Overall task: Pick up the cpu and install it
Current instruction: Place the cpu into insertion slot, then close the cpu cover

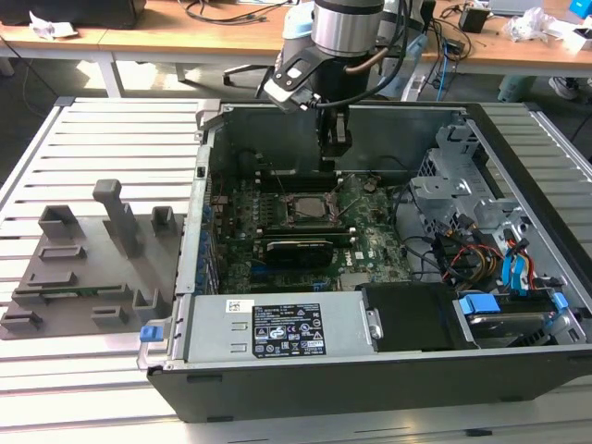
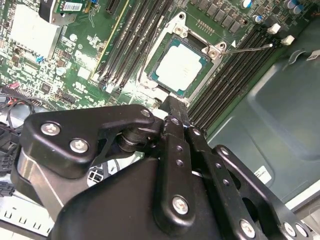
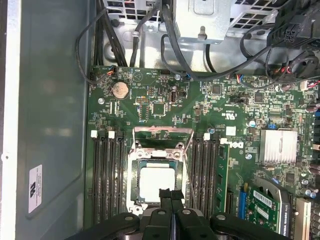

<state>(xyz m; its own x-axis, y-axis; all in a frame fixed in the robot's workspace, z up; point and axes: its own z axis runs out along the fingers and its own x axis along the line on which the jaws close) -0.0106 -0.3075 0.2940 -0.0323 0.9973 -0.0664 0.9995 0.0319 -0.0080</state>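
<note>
The cpu [image 3: 156,181] is a small square chip with a pale metal top. It lies flat inside the open socket frame [image 3: 133,176] on the green motherboard [image 1: 370,242]. In the second wrist view the cpu [image 2: 179,67] shows just beyond the black fingertips [image 2: 170,106]. In the exterior view the cpu [image 1: 310,209] lies a little below and to the left of my gripper [image 1: 335,155]. The gripper [image 3: 170,194] hangs over the socket's edge, its two fingers pressed together with nothing between them.
The motherboard lies in an open computer case [image 1: 208,139] with metal walls around it. Memory slots [image 3: 107,175] flank the socket; a thin lever wire [image 2: 250,48] sticks out beside it. Cables [image 1: 462,254] and a drive cage [image 1: 449,180] fill the exterior view's right. A grey fixture [image 1: 83,268] lies outside on the slatted table.
</note>
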